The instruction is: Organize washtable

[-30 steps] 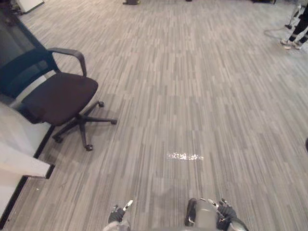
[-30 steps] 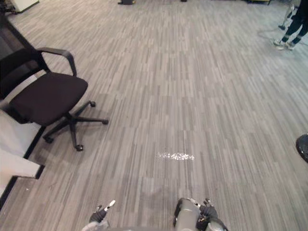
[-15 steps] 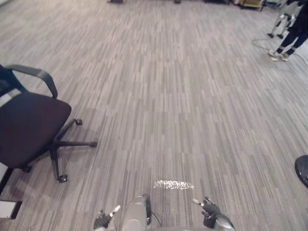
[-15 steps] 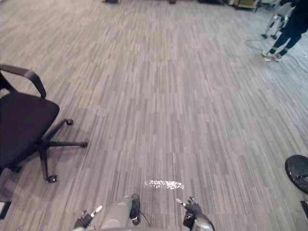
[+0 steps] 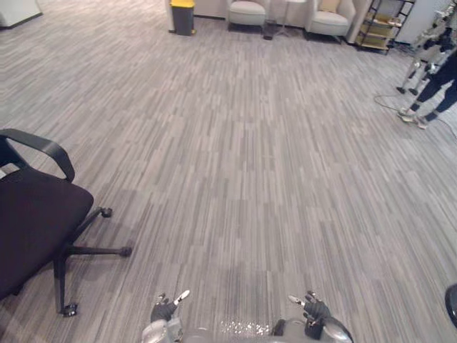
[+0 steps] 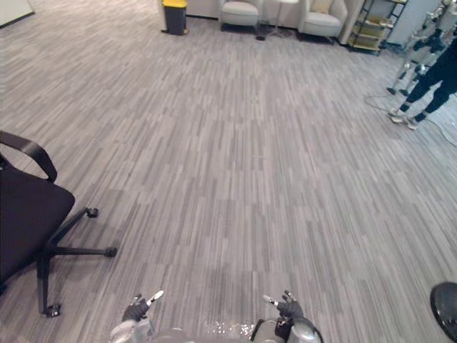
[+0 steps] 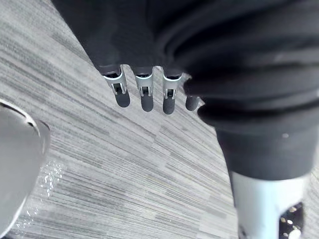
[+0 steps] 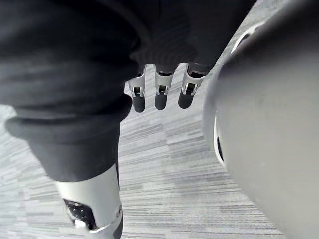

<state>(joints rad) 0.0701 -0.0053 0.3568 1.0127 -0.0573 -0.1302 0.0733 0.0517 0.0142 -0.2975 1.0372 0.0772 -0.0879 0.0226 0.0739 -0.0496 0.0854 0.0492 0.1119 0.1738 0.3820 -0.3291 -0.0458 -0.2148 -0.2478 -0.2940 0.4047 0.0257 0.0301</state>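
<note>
The left hand point(image 5: 166, 309) and right hand point(image 5: 314, 309) hang low over the carpeted floor point(image 5: 235, 157); their fingers point(image 7: 143, 97) are straight and relaxed, holding nothing; a black office chair point(image 5: 36, 221) stands to the robot's left; I cannot tell which way the washtable lies, nor which hand is nearer it.

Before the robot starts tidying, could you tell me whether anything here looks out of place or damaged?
Nothing looks spilled or damaged. The black office chair stands upright on the grey carpet at the left, and a person's legs show far right. The left hand and right hand hang open and empty.
</note>
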